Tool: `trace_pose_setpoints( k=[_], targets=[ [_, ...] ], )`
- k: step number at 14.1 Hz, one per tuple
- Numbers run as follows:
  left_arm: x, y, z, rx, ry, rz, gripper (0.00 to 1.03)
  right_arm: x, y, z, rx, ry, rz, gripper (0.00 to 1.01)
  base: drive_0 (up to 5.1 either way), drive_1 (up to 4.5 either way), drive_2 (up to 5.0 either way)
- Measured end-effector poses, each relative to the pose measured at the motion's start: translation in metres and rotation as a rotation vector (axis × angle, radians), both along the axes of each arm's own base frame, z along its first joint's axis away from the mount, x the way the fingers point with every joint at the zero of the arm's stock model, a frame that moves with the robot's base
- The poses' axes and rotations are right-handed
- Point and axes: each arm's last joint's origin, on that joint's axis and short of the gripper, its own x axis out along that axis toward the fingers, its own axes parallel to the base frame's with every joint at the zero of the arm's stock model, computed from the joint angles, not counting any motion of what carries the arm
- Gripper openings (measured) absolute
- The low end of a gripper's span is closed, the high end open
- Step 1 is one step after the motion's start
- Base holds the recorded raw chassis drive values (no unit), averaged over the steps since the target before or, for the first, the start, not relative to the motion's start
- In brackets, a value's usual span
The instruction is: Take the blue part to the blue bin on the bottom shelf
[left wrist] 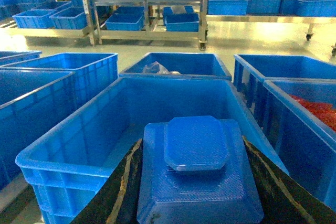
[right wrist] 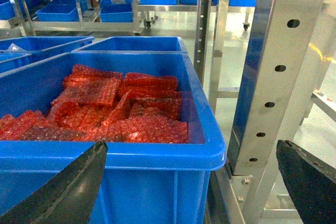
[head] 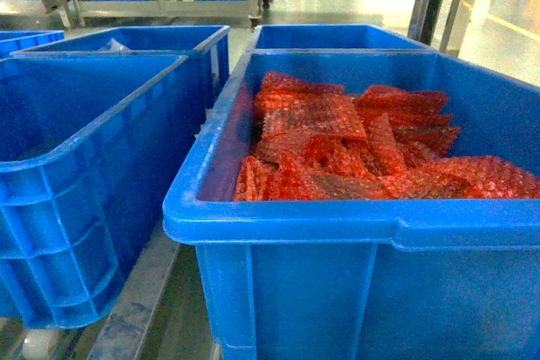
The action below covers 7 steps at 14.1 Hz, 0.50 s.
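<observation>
Evidently the left claw (left wrist: 194, 182) is gripping the blue part (left wrist: 197, 169) over the empty blue bin (left wrist: 68, 150), aiming to drop it, while the right claw (right wrist: 191, 182) is hanging open.

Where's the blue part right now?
In the left wrist view, the blue part sits between the left gripper fingers at the bottom centre, over the near end of an empty blue bin.

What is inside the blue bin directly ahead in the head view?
The blue bin holds a pile of red bubble-wrap pouches. The pile covers most of the bin floor, and the pouches' contents cannot be seen.
</observation>
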Motion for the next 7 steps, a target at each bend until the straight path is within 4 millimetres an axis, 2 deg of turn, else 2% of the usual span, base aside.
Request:
trace_pose_setpoints(
  k=[7],
  targets=[
    [0.0000,0.0000,0.0000,0.000,0.000,0.000,0.44,0.0000,0.0000,0.0000,0.000,0.000,0.000,0.98,0.0,0.00,0.0]
  ],
)
